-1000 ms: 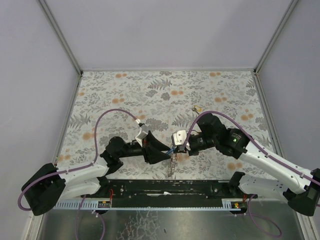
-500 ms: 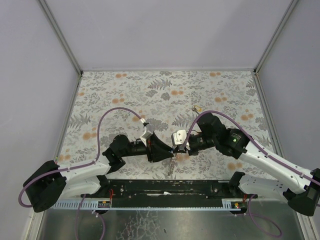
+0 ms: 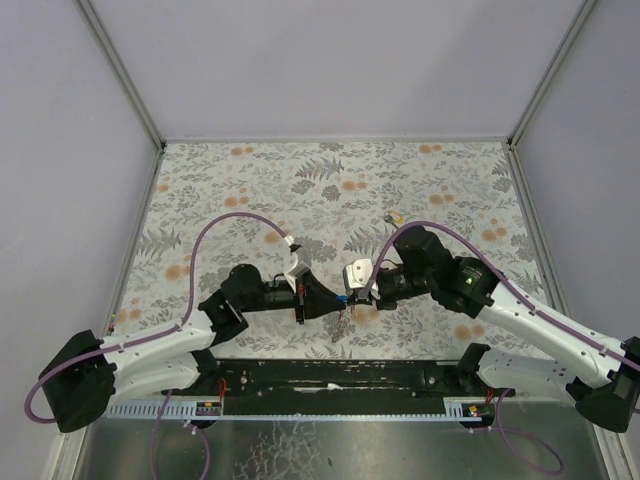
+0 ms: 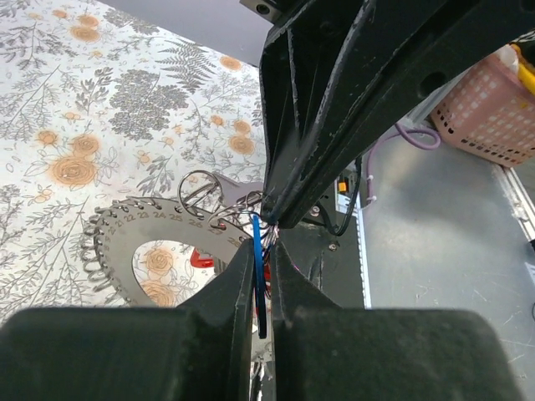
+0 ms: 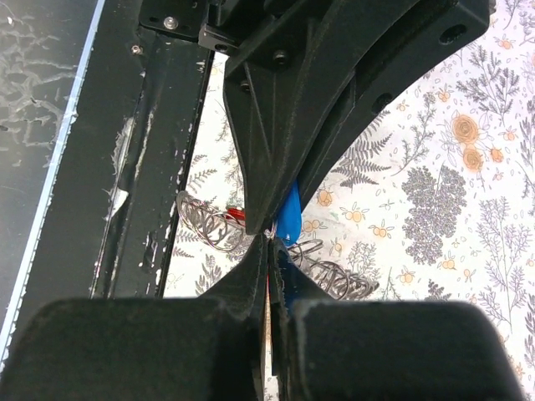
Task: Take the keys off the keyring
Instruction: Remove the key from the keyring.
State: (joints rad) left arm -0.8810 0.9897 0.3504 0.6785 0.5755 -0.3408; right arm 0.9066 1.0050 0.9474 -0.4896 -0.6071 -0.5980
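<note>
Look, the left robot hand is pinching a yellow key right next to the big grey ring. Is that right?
Not quite. The left gripper is pinching a blue key, not a yellow one. The rest holds: it is right next to the keyring. The left wrist view shows the blue key between the fingers.

The left arm and the right arm reach inward from their bases and meet at the keyring. The left arm lies low with its elbow bent, wrist pointing right toward the keyring. The left gripper has its fingers pressed together on the blue key at the keyring's edge. The right arm comes in from the keyring's right. The right gripper points left, its fingers clamped on the keyring's coiled rim. The two grippers' tips nearly touch.
</note>
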